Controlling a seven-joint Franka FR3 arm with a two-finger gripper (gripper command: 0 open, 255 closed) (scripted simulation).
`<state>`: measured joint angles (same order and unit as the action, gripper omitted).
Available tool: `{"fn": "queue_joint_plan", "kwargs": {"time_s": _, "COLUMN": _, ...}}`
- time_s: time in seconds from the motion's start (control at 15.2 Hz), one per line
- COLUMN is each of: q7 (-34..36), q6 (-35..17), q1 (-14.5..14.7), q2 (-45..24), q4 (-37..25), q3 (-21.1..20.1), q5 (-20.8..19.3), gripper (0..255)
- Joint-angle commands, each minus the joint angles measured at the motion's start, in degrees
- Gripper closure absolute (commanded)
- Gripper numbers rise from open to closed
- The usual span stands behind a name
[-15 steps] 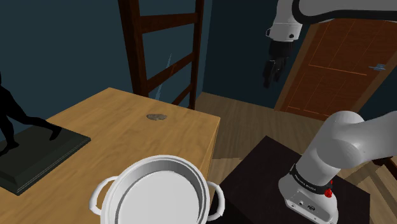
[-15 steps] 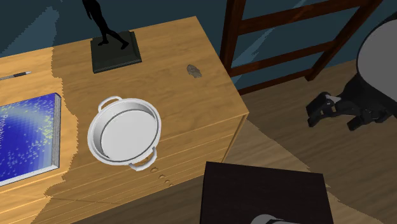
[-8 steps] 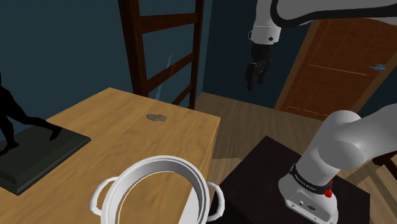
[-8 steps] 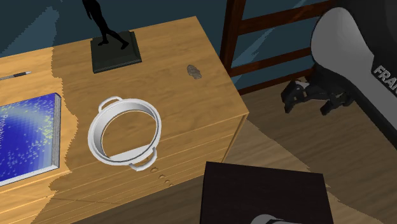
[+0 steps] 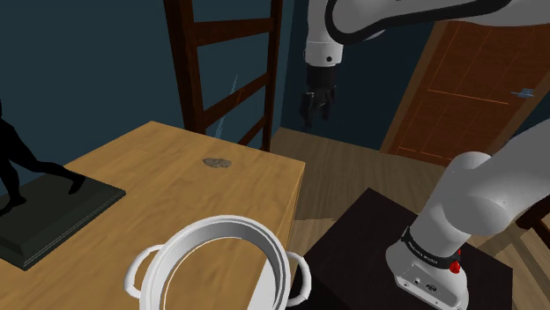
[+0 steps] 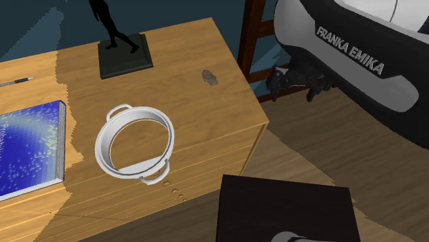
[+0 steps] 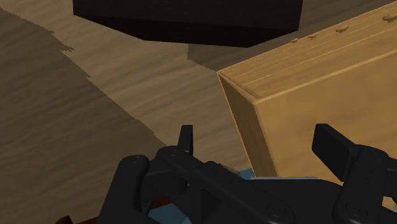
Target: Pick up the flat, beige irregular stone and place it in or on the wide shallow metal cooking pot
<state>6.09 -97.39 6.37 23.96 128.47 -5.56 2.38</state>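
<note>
- The end effector [image 5: 317, 107] hangs released, fingers apart, over the floor [image 6: 309, 151] beyond the surface's [image 6: 185, 117] edge, near the ladder [image 5: 225, 62].
- The stone [image 6: 210, 77] lies flat near that edge, well apart from the pot [image 6: 103, 130].

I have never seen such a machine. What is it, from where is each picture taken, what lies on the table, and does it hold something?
It is a white robot arm on a dark box, drawn by a simulator. One camera looks from beside the box, one looks down on the wooden table, and one sits on the hand. On the table lie a small flat stone, a shallow metal pot, a dark statue and a blue book. The black pincer hangs beside the table, open and empty.
</note>
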Motion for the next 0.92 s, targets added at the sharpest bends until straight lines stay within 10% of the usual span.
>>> {"fn": "queue_joint_plan", "kwargs": {"time_s": 0.0, "q7": 1.3, "q6": -1.4, "q1": 0.8, "q2": -3.7, "q4": -2.2, "q3": -1.4, "q5": 0.5, "gripper": 0}}
{"fn": "queue_joint_plan", "kwargs": {"time_s": 0.86, "q7": 9.5, "q6": -2.7, "q1": 5.9, "q2": -30.4, "q4": -25.8, "q3": -8.4, "q5": -1.5, "gripper": 0}}
